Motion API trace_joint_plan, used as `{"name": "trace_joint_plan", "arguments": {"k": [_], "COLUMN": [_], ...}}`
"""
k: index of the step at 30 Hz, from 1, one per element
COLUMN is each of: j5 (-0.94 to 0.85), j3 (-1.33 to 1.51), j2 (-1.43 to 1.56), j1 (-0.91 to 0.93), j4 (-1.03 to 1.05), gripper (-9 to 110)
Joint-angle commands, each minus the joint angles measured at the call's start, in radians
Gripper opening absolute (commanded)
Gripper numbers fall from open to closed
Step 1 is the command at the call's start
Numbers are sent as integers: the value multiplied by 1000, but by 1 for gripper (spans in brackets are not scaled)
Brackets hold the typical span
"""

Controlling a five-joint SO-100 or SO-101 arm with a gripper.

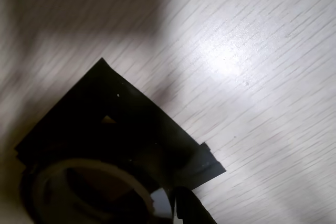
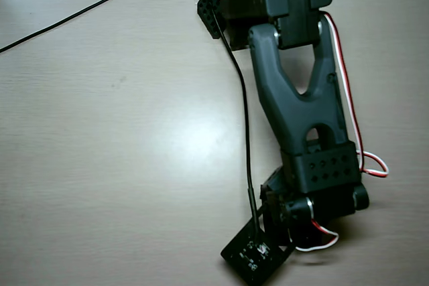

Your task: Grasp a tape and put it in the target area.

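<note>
In the wrist view the tape [image 1: 37, 182], a black ring with a pale inner core, fills the bottom left, close to the camera. It hangs over the near part of the target area [image 1: 105, 93], a black taped square on the pale wood with a speck of wood showing inside. One dark finger of my gripper [image 1: 181, 208] presses against the roll's right edge; the other jaw is inside the ring. In the overhead view the arm [image 2: 295, 112] covers the tape and the target.
Pale wood table [image 1: 262, 77] with a bright glare patch right of the square. In the overhead view a black cable [image 2: 244, 138] runs along the arm, and a black camera plate with white marks [image 2: 251, 256] sits at the wrist near the table's front edge.
</note>
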Motion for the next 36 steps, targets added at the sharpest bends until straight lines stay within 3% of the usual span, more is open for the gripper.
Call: {"name": "trace_joint_plan", "arguments": {"k": [1,16,36], "j5": [2,0,51], "j3": [-41,-49,364], "j2": [5,166,638], "j1": [8,72,445], "j4": [-12,86,31], "gripper": [9,14,6]}}
